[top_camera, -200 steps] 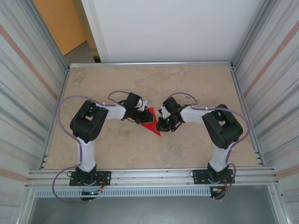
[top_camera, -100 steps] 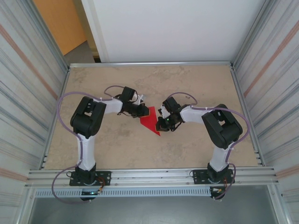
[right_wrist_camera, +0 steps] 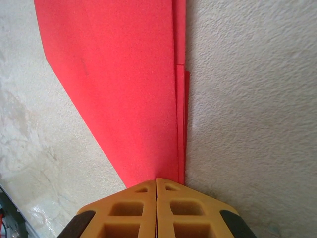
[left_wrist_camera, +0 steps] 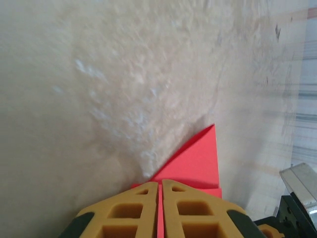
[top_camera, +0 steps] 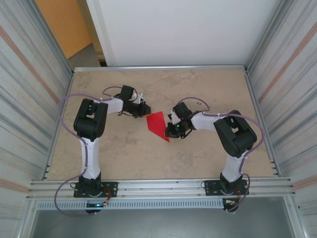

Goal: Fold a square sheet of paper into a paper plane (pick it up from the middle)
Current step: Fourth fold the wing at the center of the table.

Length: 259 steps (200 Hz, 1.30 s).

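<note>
left arm swung outward since earlier frame. half-folded red sheet [top_camera: 157, 125] flat at desk [top_camera: 208, 89] centre. left end effector [left_wrist_camera: 159, 184] closed, pinching sheet corner; right end effector [right_wrist_camera: 156, 179] closed on layered edge. paper light, limp, creases easily: grip at edges.

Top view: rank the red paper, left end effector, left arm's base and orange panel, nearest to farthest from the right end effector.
From the right end effector:
1. Red paper: touching, on its left.
2. Left end effector: across the paper, left.
3. Left arm's base: near-left edge.
4. Orange panel: far-left corner.
</note>
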Available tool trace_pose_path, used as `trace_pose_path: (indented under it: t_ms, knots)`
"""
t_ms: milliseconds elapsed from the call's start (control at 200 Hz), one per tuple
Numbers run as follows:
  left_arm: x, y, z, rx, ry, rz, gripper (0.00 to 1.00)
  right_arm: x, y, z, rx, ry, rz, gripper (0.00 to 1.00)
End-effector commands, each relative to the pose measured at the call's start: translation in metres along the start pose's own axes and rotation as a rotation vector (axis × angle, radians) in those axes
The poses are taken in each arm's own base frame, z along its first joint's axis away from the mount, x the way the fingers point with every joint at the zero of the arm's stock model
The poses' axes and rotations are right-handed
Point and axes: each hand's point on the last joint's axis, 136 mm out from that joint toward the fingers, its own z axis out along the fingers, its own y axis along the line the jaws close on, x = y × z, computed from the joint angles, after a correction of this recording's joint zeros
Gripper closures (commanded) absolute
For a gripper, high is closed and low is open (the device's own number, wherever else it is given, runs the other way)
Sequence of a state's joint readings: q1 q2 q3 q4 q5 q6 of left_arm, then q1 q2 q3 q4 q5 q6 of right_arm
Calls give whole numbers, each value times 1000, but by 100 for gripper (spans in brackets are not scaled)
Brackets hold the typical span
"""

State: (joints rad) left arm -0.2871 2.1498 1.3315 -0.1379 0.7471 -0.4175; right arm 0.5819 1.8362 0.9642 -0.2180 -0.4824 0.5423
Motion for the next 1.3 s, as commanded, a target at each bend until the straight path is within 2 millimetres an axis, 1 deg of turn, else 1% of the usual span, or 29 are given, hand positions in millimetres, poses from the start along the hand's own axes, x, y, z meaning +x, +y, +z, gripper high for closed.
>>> trace_pose_path:
  t_ms: [0, 80, 165, 215, 261, 341, 361, 371, 381, 406, 486, 541, 581, 616, 712, 752, 812, 882, 927, 1032, 1108, 1223, 1293]
  knots:
    - [-28, 64, -13, -212, -93, -16, 89, 60, -76, 8, 279, 173, 159, 90]
    - [-35, 60, -16, -221, -96, -4, 89, 54, -68, 8, 247, 159, 154, 90]
    - [-42, 56, -20, -232, -97, 1, 89, 43, -53, 7, 195, 126, 144, 88]
    - [-46, 50, -25, -231, -107, 4, 88, 33, -40, 5, 150, 94, 131, 86]
    - [-50, 41, -31, -219, -125, 6, 86, 19, -26, 0, 108, 50, 123, 84]
    - [-53, 23, -44, -188, -164, 2, 85, -10, 5, -15, 15, -52, 102, 78]
    - [-52, 22, -45, -183, -167, -4, 84, -17, 12, -20, -5, -81, 97, 76]
    - [-54, 14, -51, -175, -183, 6, 83, -20, 16, -22, -15, -95, 92, 76]
    - [-55, 10, -55, -169, -191, 8, 83, -23, 20, -24, -26, -107, 90, 75]
    - [-54, 6, -60, -165, -205, 0, 82, -31, 29, -32, -52, -145, 80, 72]
    - [-46, -6, -76, -153, -241, -16, 78, -49, 46, -50, -102, -241, 64, 63]
    - [-36, -13, -86, -145, -263, -27, 71, -57, 48, -60, -101, -292, 62, 57]
    - [-27, -17, -92, -138, -274, -38, 65, -60, 47, -65, -94, -316, 65, 55]
    - [-19, -20, -97, -129, -282, -46, 61, -62, 46, -69, -90, -333, 62, 53]
    - [5, -23, -108, -119, -306, -74, 53, -62, 35, -77, -81, -368, 69, 49]
    - [14, -22, -113, -120, -316, -92, 50, -63, 31, -79, -84, -373, 66, 48]
    - [29, -22, -119, -116, -329, -119, 45, -62, 31, -80, -97, -359, 39, 47]
    - [44, -25, -121, -82, -336, -151, 37, -62, 29, -80, -109, -334, 5, 47]
    - [54, -26, -121, -52, -330, -160, 29, -62, 29, -79, -122, -318, -26, 47]
    - [69, -28, -121, -8, -334, -174, 15, -63, 24, -71, -123, -270, -80, 47]
    - [74, -30, -122, 15, -340, -171, 8, -67, 23, -63, -142, -232, -111, 48]
    - [77, -33, -123, 46, -358, -168, 2, -73, 30, -56, -183, -183, -169, 50]
    - [77, -33, -125, 48, -371, -165, 1, -77, 34, -53, -201, -170, -201, 51]
